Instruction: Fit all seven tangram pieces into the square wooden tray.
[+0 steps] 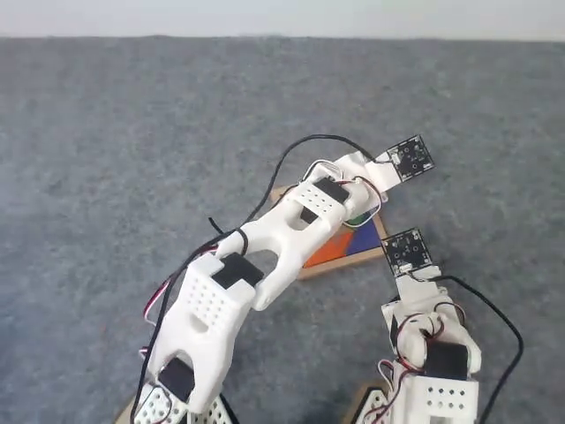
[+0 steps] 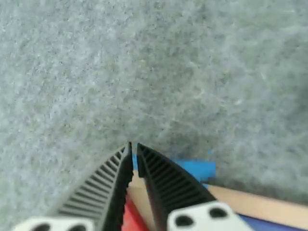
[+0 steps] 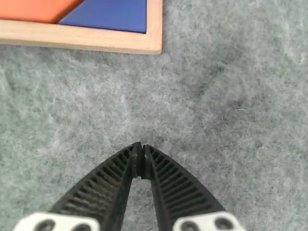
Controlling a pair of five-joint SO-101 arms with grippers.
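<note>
The square wooden tray (image 1: pixel 311 266) lies mid-table, largely covered by my left arm (image 1: pixel 291 234). An orange piece (image 1: pixel 328 251) and a dark blue piece (image 1: pixel 364 243) show in it. My left gripper (image 2: pixel 133 146) is shut, its tips over the tray's far edge. A light blue piece (image 2: pixel 195 171) lies just beneath and beside the tips, and a red piece (image 2: pixel 133 217) shows below the fingers. My right gripper (image 3: pixel 141 146) is shut with nothing in it, above bare mat just outside the tray corner (image 3: pixel 155 44). The orange piece (image 3: pixel 38 8) and the dark blue piece (image 3: pixel 113 14) sit inside that corner.
A grey felt mat (image 1: pixel 115 150) covers the whole table, with open room left, right and beyond the tray. My right arm (image 1: pixel 433 353) stands at the near right, close to the tray. A sliver of green (image 1: pixel 357 220) peeks out under my left arm.
</note>
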